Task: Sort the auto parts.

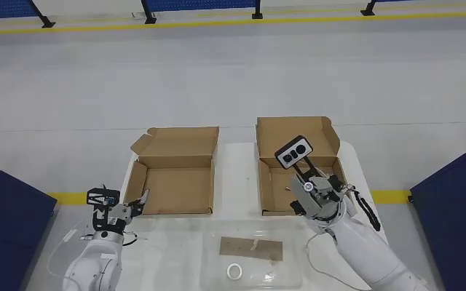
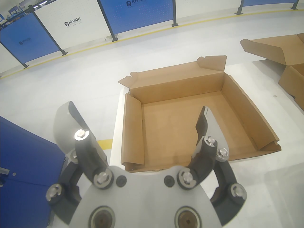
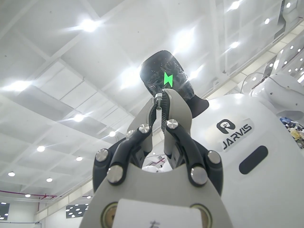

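Observation:
My right gripper (image 3: 161, 97) points up toward the ceiling and is shut on a small threaded metal screw (image 3: 159, 100), which is pinched at the fingertips. In the top view this gripper (image 1: 309, 188) hovers over the front part of the right cardboard box (image 1: 320, 164). A tiny pale part (image 1: 287, 188) lies on that box's floor. My left gripper (image 2: 137, 112) stands open with nothing between its fingers, just in front of the near left corner of the left cardboard box (image 2: 242, 110). The top view has it (image 1: 138, 204) beside that box (image 1: 175, 190).
A clear plastic tray (image 1: 291, 276) sits at the table's front middle, holding a flat brown cardboard piece (image 1: 251, 248) and a white ring (image 1: 234, 271). Both boxes have their lids folded back. Blue and white partition panels (image 2: 133, 3) stand far behind the table.

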You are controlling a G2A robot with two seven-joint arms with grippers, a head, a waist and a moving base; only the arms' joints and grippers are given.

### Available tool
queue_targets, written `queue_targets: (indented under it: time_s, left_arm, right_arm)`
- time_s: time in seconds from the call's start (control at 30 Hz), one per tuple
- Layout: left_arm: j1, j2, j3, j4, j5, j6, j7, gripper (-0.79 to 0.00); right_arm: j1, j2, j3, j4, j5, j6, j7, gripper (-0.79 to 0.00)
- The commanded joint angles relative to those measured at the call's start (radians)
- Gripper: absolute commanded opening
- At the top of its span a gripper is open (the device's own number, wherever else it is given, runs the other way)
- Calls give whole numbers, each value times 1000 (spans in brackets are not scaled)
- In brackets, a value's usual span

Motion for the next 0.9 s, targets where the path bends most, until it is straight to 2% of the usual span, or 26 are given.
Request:
queue_targets:
  time_s: [0.0, 0.27, 0.63, 0.87]
  left_arm:
    - [0, 0, 0, 0, 0, 0, 0, 0]
    - [0, 0, 0, 0, 0, 0, 0, 0]
    - [0, 0, 0, 0, 0, 0, 0, 0]
    - [0, 0, 0, 0, 0, 0, 0, 0]
  right_arm:
    - [-6, -5, 1, -4, 25, 7, 9, -785]
    - [-23, -34, 4, -13, 148, 42, 54, -785]
    - [-30, -52, 46, -7, 49, 66, 38, -785]
    - [-34, -57, 52, -13, 51, 74, 44, -785]
